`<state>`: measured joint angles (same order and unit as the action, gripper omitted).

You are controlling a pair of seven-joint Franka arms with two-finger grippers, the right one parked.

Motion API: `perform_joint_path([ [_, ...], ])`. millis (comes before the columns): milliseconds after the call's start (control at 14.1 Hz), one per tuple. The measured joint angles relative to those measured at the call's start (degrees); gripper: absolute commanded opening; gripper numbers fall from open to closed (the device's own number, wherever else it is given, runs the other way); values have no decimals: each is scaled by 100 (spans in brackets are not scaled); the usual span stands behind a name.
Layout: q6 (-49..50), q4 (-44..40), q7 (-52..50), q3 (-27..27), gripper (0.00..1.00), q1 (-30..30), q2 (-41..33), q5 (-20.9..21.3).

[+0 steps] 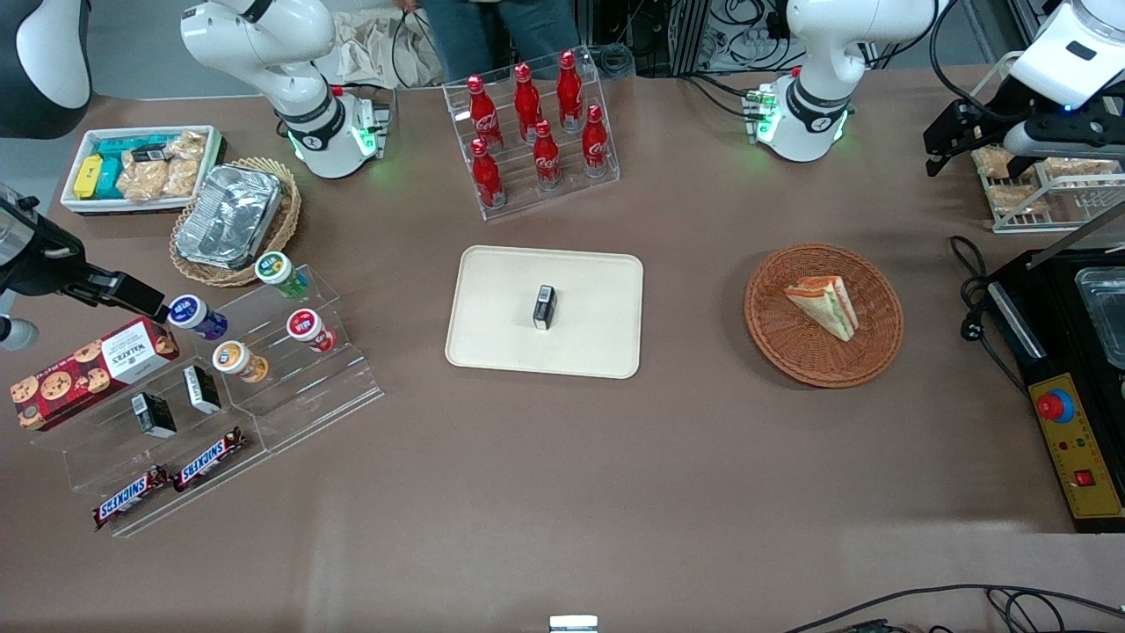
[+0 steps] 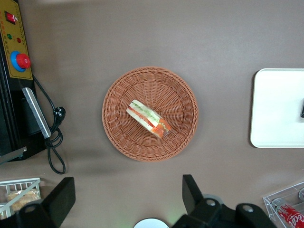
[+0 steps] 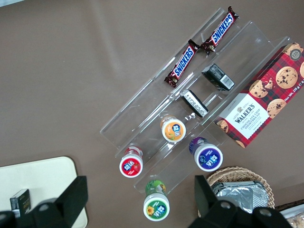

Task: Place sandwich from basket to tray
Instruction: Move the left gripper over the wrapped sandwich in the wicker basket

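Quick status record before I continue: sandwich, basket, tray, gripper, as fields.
sandwich: lying in the basket, untouched
basket: on the table toward the working arm's end
tray: mid-table, holds only a small black box
gripper: open, raised high above the table beside the basket, holding nothing
task step: pick not yet begun

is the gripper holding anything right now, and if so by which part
Nothing is held. The gripper hangs open above the table, apart from the sandwich, which lies untouched in the basket.
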<state>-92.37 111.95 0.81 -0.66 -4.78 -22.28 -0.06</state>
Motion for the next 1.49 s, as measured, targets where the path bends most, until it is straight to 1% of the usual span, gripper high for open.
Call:
perform_joint_path([
  [640, 139, 0, -25, -1, 100, 0, 0, 0],
  [782, 146, 0, -223, -7, 100, 2, 0, -1],
  [1137, 148, 5, -1520, -13, 100, 3, 27, -4],
  [1492, 46, 20, -3177, 7, 100, 1, 274, -4],
])
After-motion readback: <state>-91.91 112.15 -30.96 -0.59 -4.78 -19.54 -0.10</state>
